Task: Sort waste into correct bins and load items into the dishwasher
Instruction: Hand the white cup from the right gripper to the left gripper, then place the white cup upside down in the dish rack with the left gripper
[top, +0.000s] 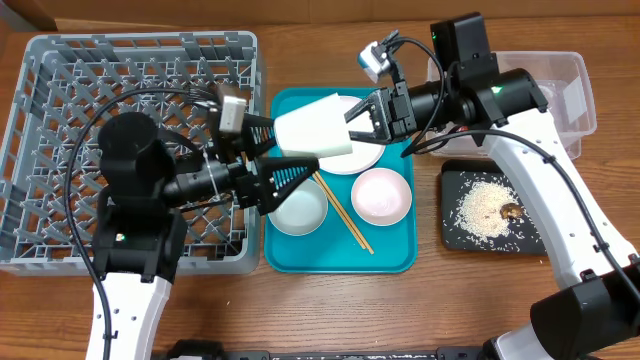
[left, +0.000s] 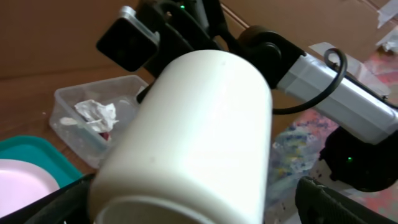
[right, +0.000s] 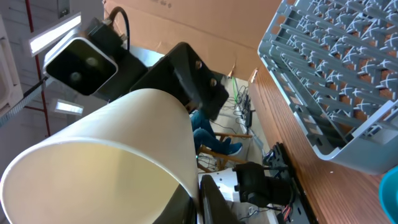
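The small white cup (top: 312, 128) hangs on its side above the teal tray, between both grippers. My right gripper (top: 362, 118) is shut on the cup's rim, with one finger inside and one outside the wall (right: 196, 199). My left gripper (top: 275, 150) is open, with its fingers on either side of the cup's body (left: 199, 137) and a gap showing at one finger. The white plate (top: 362, 158), pink bowl (top: 381, 195), white bowl (top: 298, 208) and chopsticks (top: 345, 215) lie on the teal tray. The grey dish rack (top: 60, 150) stands at the left.
The teal tray (top: 395, 255) sits mid-table. The clear tub (top: 570, 90) at the back right holds the crumpled napkin (left: 96, 115). The black tray (top: 455, 230) holds rice (top: 485, 210) and a brown scrap (top: 511, 212). Cables loop over the rack.
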